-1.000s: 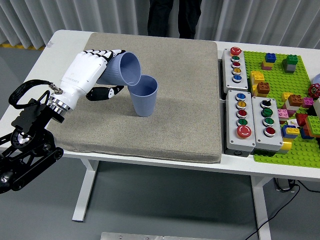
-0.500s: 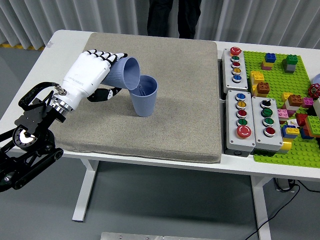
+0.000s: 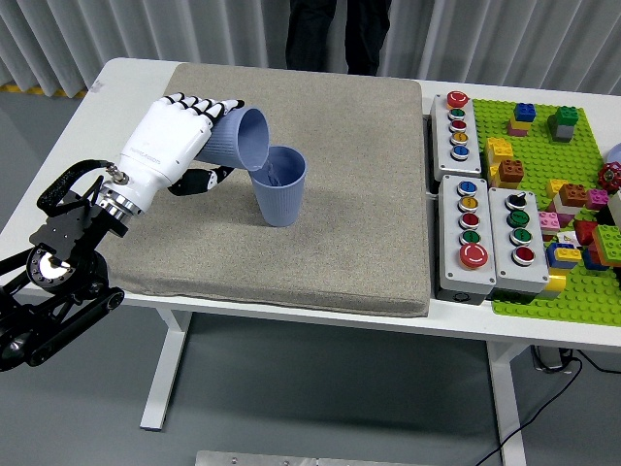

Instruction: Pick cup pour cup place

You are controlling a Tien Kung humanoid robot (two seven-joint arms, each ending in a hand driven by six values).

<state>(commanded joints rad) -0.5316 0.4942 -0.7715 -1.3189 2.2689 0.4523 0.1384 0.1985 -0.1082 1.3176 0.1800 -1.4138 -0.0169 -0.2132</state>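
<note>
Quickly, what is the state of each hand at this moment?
Left hand: closed around the tilted blue cup, its mouth over the standing cup.
Right hand: not in view.

No text, label, brand, number or sign can be read anywhere in the head view. The back of the left hand (image 3: 167,146) carries a faint grey marking, but it is too small and blurred to make out. The push-buttons on the control boxes (image 3: 496,239) at the right of the table show only plain colours, with no legible lettering on them or beside them. The two blue cups (image 3: 279,190) are unmarked.
</note>
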